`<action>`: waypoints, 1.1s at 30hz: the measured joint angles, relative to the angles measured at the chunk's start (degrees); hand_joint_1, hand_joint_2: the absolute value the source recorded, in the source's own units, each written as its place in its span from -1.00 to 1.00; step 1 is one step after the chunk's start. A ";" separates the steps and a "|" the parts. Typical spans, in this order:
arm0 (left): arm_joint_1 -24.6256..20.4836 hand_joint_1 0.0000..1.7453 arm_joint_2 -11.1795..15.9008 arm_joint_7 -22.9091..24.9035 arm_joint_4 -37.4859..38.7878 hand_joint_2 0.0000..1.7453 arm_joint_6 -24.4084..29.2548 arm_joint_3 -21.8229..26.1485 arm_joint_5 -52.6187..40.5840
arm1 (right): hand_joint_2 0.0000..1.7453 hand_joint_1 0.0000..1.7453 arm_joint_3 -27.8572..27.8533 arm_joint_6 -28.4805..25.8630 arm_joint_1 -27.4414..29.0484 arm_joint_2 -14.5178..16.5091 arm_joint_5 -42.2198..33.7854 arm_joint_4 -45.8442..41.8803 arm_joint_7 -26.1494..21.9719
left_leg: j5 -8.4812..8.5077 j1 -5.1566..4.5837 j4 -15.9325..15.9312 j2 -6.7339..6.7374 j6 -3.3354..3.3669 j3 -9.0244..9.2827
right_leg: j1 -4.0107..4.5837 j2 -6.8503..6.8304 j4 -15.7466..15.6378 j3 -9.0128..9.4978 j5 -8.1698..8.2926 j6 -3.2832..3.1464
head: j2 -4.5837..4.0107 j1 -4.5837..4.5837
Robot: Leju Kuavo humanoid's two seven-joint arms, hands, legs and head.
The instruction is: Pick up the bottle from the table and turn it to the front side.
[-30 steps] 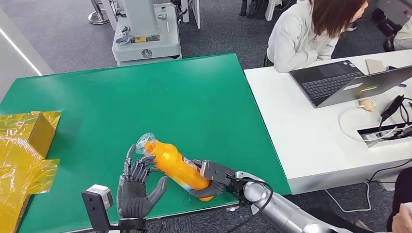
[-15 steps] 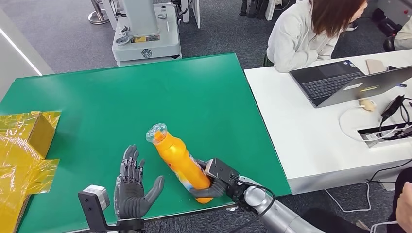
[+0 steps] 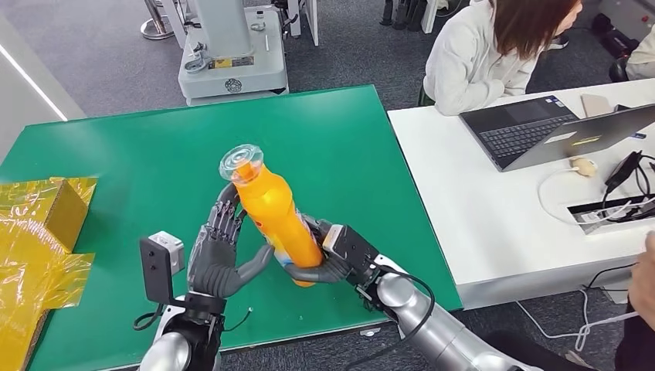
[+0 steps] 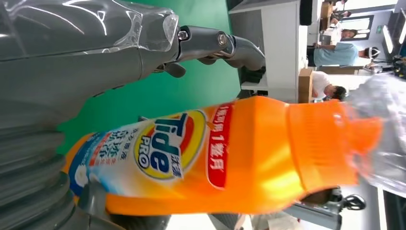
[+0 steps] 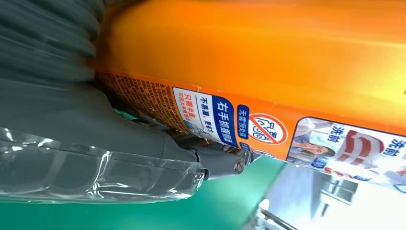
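An orange Tide detergent bottle (image 3: 276,220) with a clear cap (image 3: 241,161) is lifted off the green table (image 3: 347,154), tilted with the cap up and to the left. My right hand (image 3: 320,263) grips its lower body from the right. My left hand (image 3: 220,251) stands beside the bottle's left side, fingers spread along it and thumb reaching toward its base. In the left wrist view the front Tide label of the bottle (image 4: 201,153) faces the left hand (image 4: 72,62). The right wrist view has the bottle's (image 5: 263,57) back label against the right hand (image 5: 72,120).
A yellow box with crumpled yellow wrap (image 3: 42,224) lies at the table's left edge. A white desk (image 3: 494,216) with laptops and cables adjoins on the right, with a person (image 3: 487,54) seated at it. A white machine base (image 3: 232,62) stands behind the table.
The right hand has raised the bottle from lying low over the table to nearly upright. The left hand has come up off the table to the bottle's side.
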 joint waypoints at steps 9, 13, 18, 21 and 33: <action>-15.63 -1.00 1.82 3.17 11.46 1.00 -4.27 -1.99 -0.98 | 1.00 1.00 3.40 1.18 -8.62 3.46 0.43 3.17 1.80 | 0.16 0.00 0.01 -0.06 -0.06 -0.10 | 0.01 -0.05 0.09 -0.12 0.11 -0.13 | 0.00 0.00; -20.00 -1.00 2.42 4.49 14.49 1.00 -5.96 -2.88 -1.16 | 1.00 1.00 4.02 0.99 -11.32 4.11 0.54 5.70 2.25 | 0.16 0.00 0.03 -0.05 -0.06 -0.10 | 0.01 -0.03 0.10 -0.14 0.12 -0.14 | 0.00 0.00; -24.65 -1.00 2.91 6.62 18.11 1.00 -9.86 -4.71 0.28 | 1.00 1.00 4.50 0.89 -12.98 4.21 0.87 8.18 2.99 | 0.16 0.00 0.04 -0.07 -0.06 -0.16 | 0.01 -0.04 0.10 -0.20 0.12 -0.14 | 0.00 -0.01; -26.88 -1.00 3.15 7.76 19.72 1.00 -12.23 -5.78 2.56 | 1.00 1.00 4.62 0.63 -13.66 4.20 0.89 9.52 3.13 | 0.16 0.00 0.04 -0.06 -0.06 -0.17 | 0.01 -0.02 0.10 -0.23 0.12 -0.14 | 0.00 0.00; -29.43 -1.00 5.28 16.80 22.31 1.00 -26.04 -6.06 24.13 | 1.00 1.00 6.09 -1.93 -13.74 3.70 2.89 12.29 3.60 | 0.16 0.00 0.03 -0.02 -0.06 -0.17 | 0.01 0.03 0.10 -0.26 0.12 -0.15 | 0.00 -0.01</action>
